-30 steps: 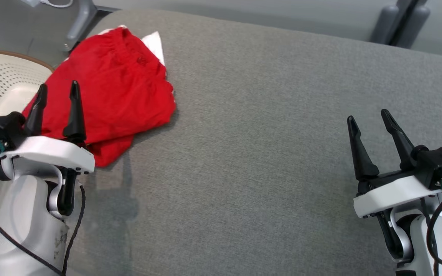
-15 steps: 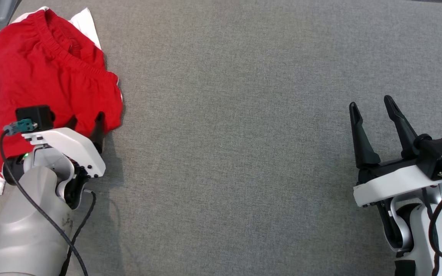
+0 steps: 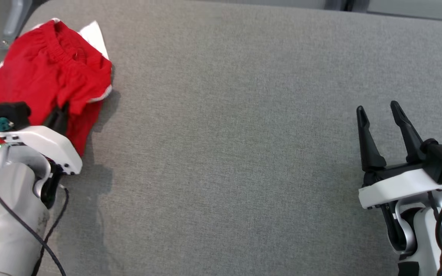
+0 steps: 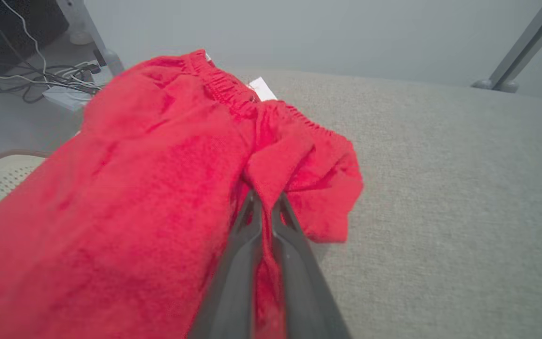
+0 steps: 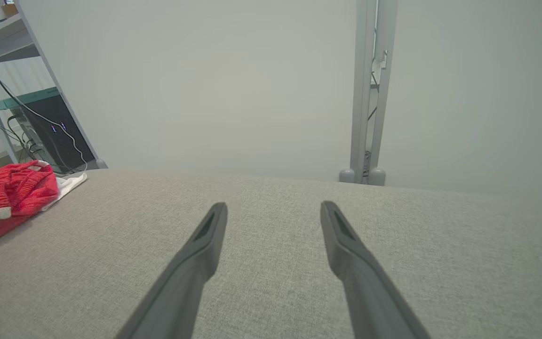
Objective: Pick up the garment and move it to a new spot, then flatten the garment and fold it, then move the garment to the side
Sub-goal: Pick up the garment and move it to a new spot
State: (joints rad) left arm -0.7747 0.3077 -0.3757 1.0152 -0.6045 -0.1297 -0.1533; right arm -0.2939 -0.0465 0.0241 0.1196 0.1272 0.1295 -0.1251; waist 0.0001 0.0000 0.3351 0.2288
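One red garment (image 4: 158,165) lies bunched around the left pincer (image 4: 266,203), whose jaws pinch a fold of it. Grey fabric desk (image 3: 244,134) spreads rightward to the right pincer (image 3: 377,107), jaws wide, well apart. Pale wall (image 5: 228,84) and metal post (image 5: 367,94) stand beyond.

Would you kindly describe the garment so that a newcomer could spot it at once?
Start at the wide grey surface; the garment lies at its far left corner. It is bright red with a gathered waistband, atop a white cloth.
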